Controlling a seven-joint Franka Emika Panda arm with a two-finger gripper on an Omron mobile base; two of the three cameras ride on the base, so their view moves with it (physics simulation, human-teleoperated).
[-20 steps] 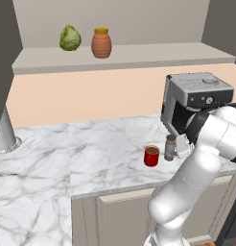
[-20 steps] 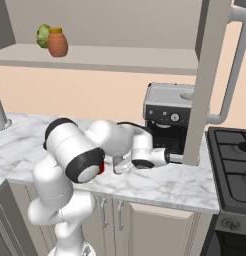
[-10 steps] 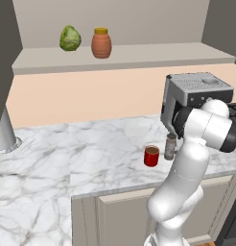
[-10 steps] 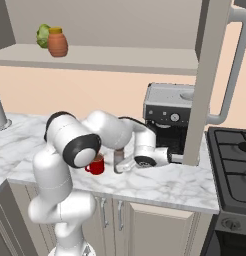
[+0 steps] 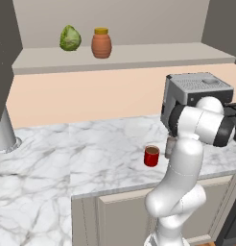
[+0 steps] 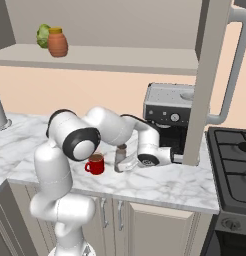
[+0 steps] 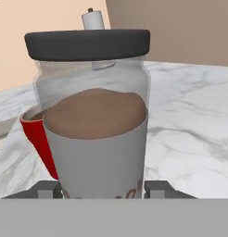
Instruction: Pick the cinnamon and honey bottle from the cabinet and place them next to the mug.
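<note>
Hand view: the cinnamon (image 7: 95, 134) is seen very close, standing upright between the two finger tips (image 7: 48, 189), whose bases alone appear at the bottom edge on either side of the shaker. The shaker's foot is cut off by the bottom of the picture, so contact of the pads with it cannot be confirmed; whether the gripper (image 7: 101, 190) is clamped or merely straddling cannot be told. The dark cap, clear upper part and brown fill are seen plainly. The mug (image 7: 39, 139) is mostly hidden behind the shaker; only a red strip of its wall and rim is seen at the shaker's left.

Right base view: the cinnamon (image 6: 121, 153) stands on the marble counter (image 6: 160, 182), just beside the mug (image 6: 96, 163) on the side toward the coffee machine (image 6: 170, 110). The gripper (image 6: 124, 164) is laid low at the shaker's foot; its fingers are too small to make out. The shaker's lower part is covered by the hand.

Left base view: the mug (image 5: 151, 156) is seen in full; the cinnamon (image 5: 170, 145) is largely hidden behind the arm's forearm, a grey sliver alone being visible.

The honey bottle (image 5: 101, 43) stands upright on the cabinet (image 5: 139, 55) shelf, beside a cabbage (image 5: 70, 38), the two apart in this view. In the right base view the cabbage (image 6: 43, 35) is partly hidden behind the honey bottle (image 6: 58, 43).
</note>
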